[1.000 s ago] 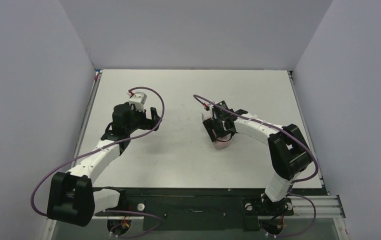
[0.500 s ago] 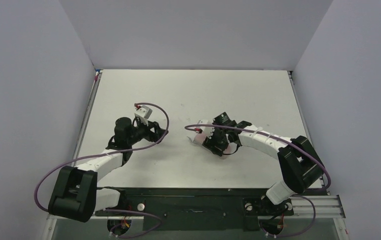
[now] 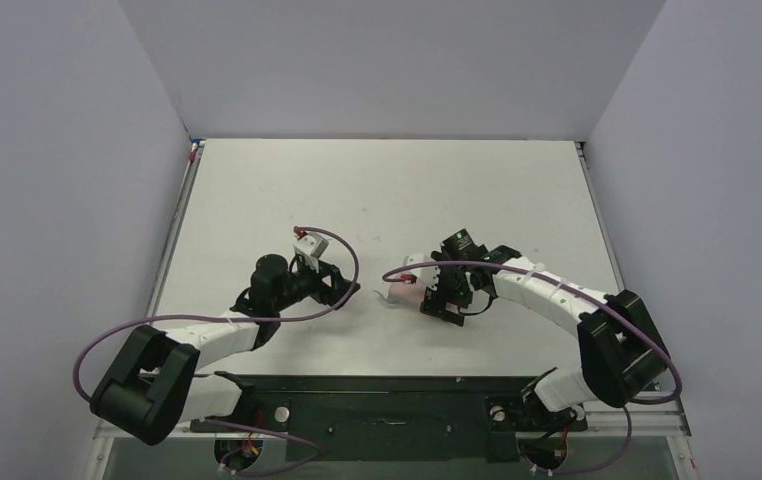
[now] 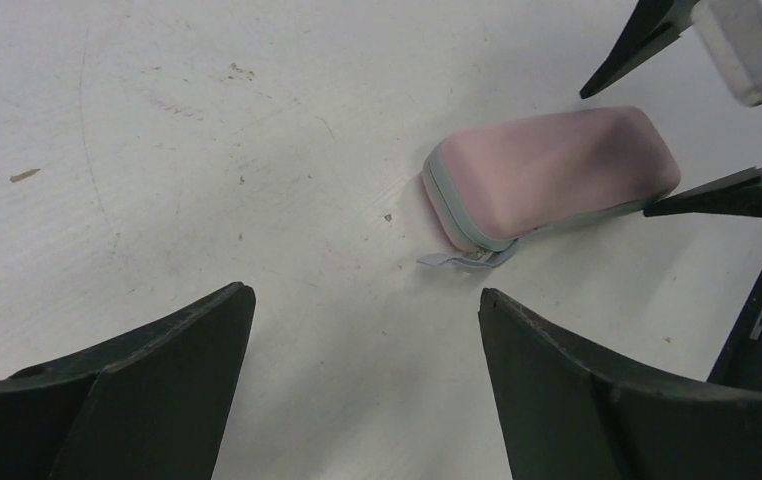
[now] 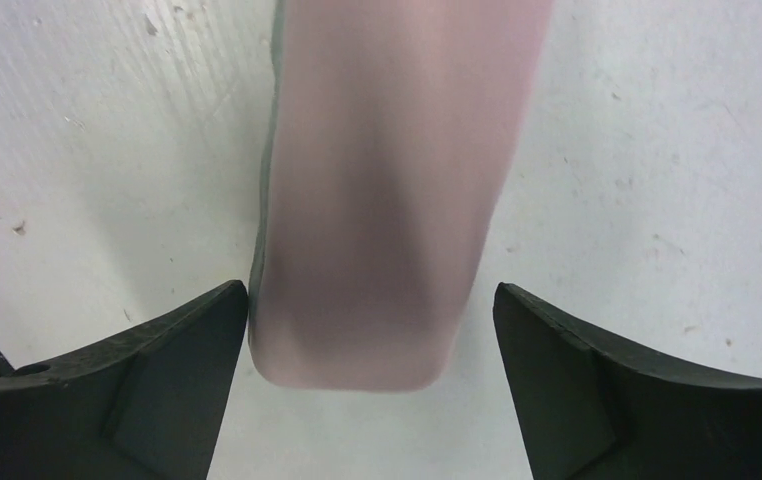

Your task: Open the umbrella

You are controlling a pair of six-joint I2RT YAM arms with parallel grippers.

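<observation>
Overhead, the right pincer partly hides the pink case.

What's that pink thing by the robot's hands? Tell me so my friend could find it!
On the white table, look near the front, in the middle. The pink case lies flat between the open fingers of the right gripper, with the left gripper facing it. It is the only pink thing there: oblong, rounded, with a grey zipper round its edge.
</observation>
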